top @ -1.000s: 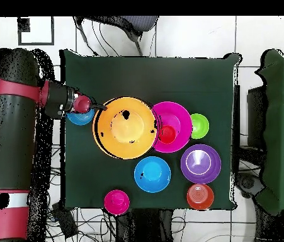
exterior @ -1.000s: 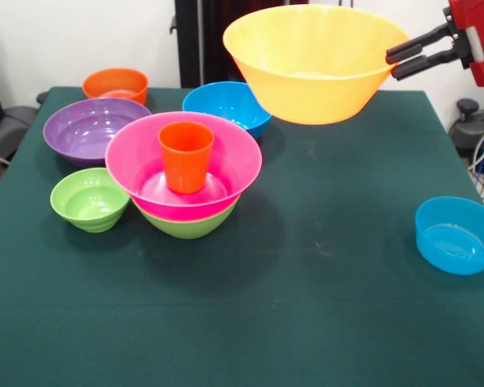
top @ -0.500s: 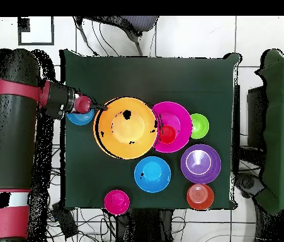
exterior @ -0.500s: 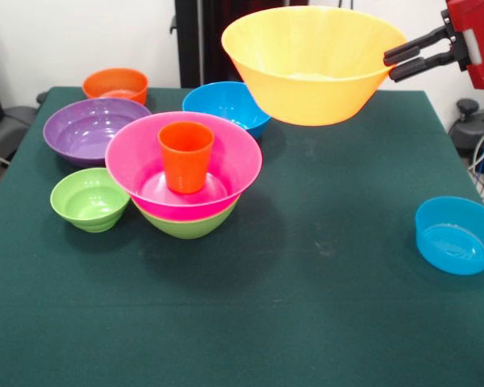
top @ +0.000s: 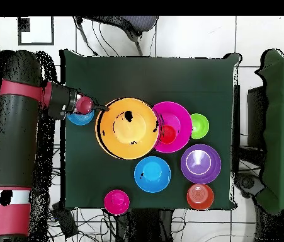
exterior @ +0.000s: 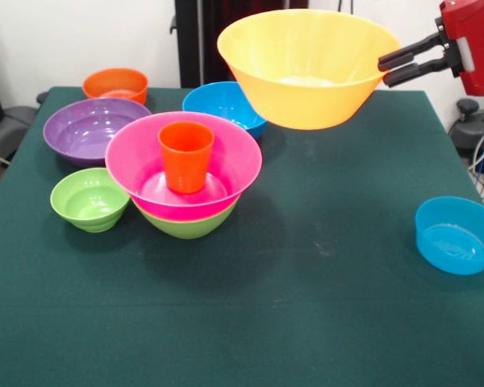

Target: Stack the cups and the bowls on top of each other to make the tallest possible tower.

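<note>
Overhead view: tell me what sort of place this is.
Most likely a robotics lab or test room. A table under dark green cloth stands on a pale tiled floor, loose cables trail round its edges, and a red and black robot arm reaches over bright plastic bowls.

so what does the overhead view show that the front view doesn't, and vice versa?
Only the overhead view shows a small glossy pink plastic bowl near the table's bottom edge, and the arm's red and black links.

Only the front view shows height: the large yellow-orange plastic bowl hangs clear above the green table, and a medium green bowl sits under the large pink bowl.

Both show the gripper shut on the yellow-orange bowl's rim, and the small orange plastic tumbler standing in the pink bowl.
</note>
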`<action>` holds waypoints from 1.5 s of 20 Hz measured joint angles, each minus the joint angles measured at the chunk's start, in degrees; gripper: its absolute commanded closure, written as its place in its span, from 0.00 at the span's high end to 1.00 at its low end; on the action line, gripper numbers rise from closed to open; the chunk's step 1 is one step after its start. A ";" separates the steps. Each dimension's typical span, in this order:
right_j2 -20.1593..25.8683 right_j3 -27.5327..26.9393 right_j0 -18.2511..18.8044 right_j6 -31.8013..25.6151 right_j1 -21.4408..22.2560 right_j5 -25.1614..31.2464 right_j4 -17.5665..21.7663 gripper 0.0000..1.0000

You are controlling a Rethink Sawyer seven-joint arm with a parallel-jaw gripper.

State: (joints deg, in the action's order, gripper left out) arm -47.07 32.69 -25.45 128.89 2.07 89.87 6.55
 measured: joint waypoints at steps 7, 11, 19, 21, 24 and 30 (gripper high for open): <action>-0.01 -0.01 0.07 0.00 -0.28 0.00 0.09 0.00; 0.00 -0.01 0.29 -0.18 -0.45 0.00 0.24 0.00; 0.00 -0.01 0.49 -2.12 -0.66 0.00 0.94 0.00; 0.00 -0.01 0.49 -2.90 -0.66 0.00 1.09 0.00; 0.00 -0.02 0.49 -3.71 -0.68 0.00 1.26 0.00; 0.00 -0.10 0.66 -5.50 -0.85 0.01 1.61 0.00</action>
State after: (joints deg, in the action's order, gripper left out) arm -47.07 32.59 -24.79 123.39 1.22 89.88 8.17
